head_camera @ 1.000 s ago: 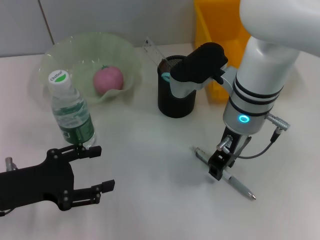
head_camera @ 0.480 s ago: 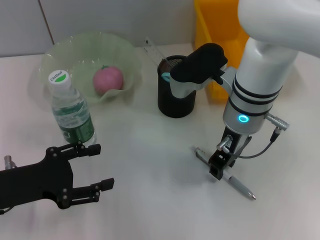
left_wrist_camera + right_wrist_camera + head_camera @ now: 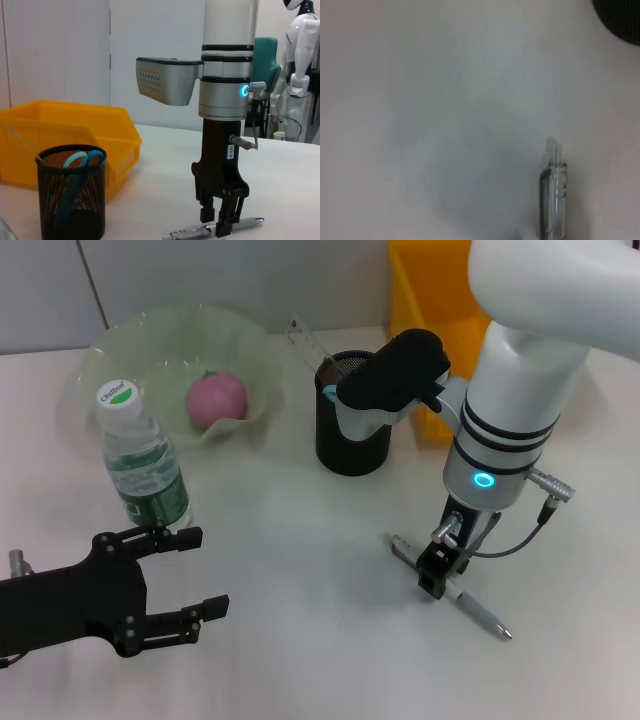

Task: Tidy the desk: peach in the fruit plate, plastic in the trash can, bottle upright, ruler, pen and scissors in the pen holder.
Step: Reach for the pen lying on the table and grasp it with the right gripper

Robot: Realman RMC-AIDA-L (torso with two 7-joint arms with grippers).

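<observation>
Since the peach (image 3: 215, 399) already sits in the fruit plate (image 3: 250, 345) at the far left, the bottle (image 3: 143, 462) stands upright just in front of it, and the scissors (image 3: 75, 162) and ruler (image 3: 304, 341) poke out of the black mesh pen holder (image 3: 352, 445) in the middle, the pen (image 3: 468, 600) looks like the last item left on the desk (image 3: 300, 560). It lies flat at the near right, slanting from near the holder's side toward the front edge. The right gripper (image 3: 436, 576) points straight down over the pen's middle, its fingers (image 3: 223, 227) slightly spread and straddling the barrel with their tips at the desk surface; I judge they are placed to close across it, but they do not yet look pressed onto it. Gripping mid-barrel would keep the pen balanced for the lift to the holder. The left gripper (image 3: 190, 575) hovers low at the near left, beside the bottle, fingers spread and holding nothing, apparently parked clear of the work. A yellow bin (image 3: 435, 310) stands at the far right behind the holder
</observation>
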